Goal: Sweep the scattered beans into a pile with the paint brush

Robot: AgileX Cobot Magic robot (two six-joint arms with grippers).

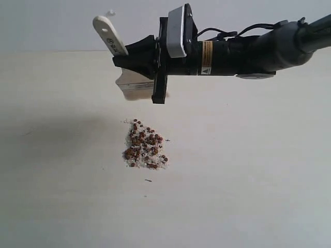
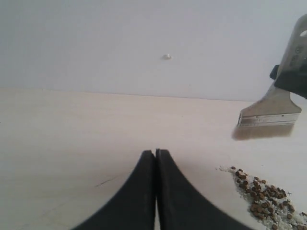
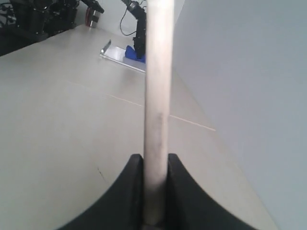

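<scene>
The beans [image 1: 145,145] lie in a compact pile of reddish-brown pellets and whitish grains in the middle of the table. The paint brush [image 1: 133,81] hangs in the air behind the pile, handle end up to the left, with its silver ferrule and cream bristles [image 1: 142,94] pointing down, clear of the table. My right gripper [image 1: 126,59] reaches in from the right and is shut on the brush handle [image 3: 158,96]. My left gripper [image 2: 156,152] is shut and empty, high over the table. From it the brush [image 2: 271,109] and the beans [image 2: 261,195] show off to one side.
A pale tabletop [image 1: 248,170] meets a white wall behind. A small dark fleck [image 1: 148,180] lies just in front of the pile. Far off in the right wrist view stand a metal tray with a blue object [image 3: 120,52] and dark equipment [image 3: 43,14].
</scene>
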